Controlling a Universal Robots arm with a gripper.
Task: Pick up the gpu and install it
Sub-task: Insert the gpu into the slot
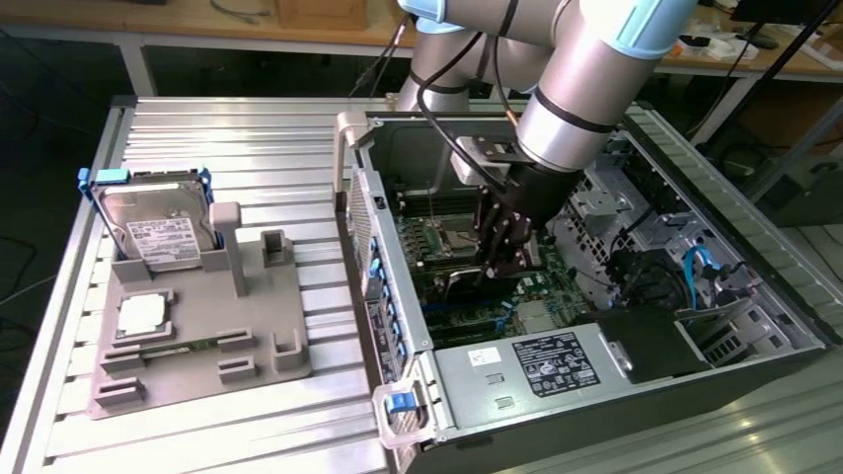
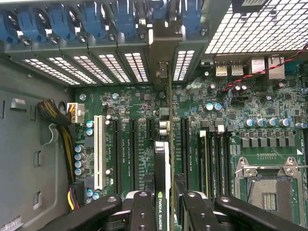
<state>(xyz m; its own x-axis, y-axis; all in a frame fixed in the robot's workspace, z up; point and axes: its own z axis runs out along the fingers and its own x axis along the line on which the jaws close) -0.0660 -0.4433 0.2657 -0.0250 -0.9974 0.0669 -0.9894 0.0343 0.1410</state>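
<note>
Slatted metal table [image 1: 237, 128], one open computer case [image 1: 358, 202], one end effector [image 2: 166, 206] clamped on one gpu [image 2: 162, 166] over one motherboard [image 2: 137, 103]

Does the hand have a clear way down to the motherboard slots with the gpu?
Likely yes: the hand holds the gpu edge-on above the black slots, nothing between them; the cable bundle sits off to one side.

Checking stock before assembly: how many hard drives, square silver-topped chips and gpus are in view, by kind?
hard drive: 1
square chip: 1
gpu: 1, held in the gripper
Total: 3
</note>
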